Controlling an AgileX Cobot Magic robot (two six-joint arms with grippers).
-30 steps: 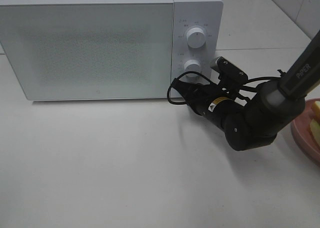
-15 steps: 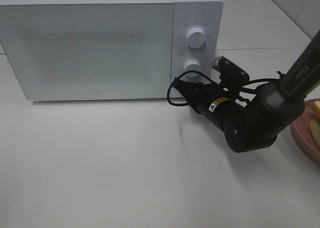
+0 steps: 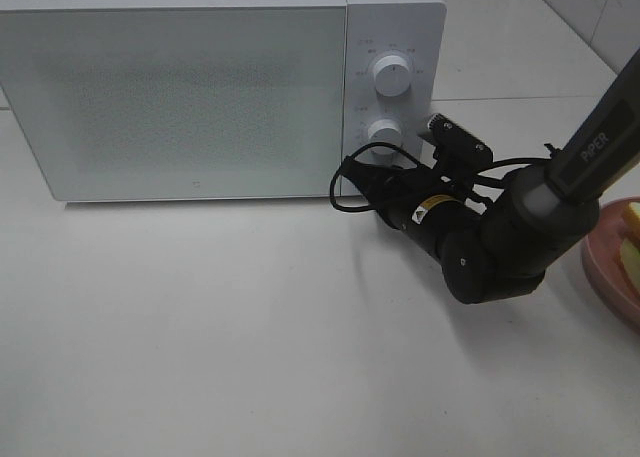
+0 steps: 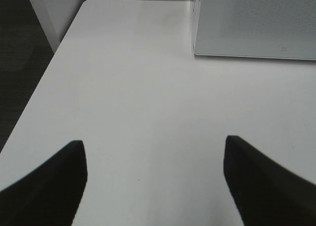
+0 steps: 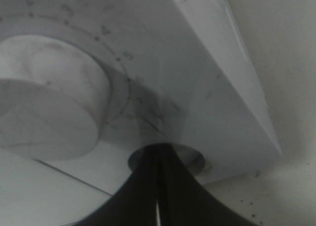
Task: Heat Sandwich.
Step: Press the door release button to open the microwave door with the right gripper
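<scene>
Sitting well behind the closed right tool, the sandwich shows only overhead (at the edge). Left tool gapes wide.

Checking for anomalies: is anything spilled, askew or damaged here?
Nothing stands out: the microwave has its door shut, the sandwich sits on its plate, and the shut right gripper is at the microwave's button.

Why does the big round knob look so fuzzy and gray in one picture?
Right wrist view: the knob sits very near the camera, so it blurs, in dim shade. High view: the microwave looks sharp and evenly lit, the arm casting a soft shadow on the table.
</scene>
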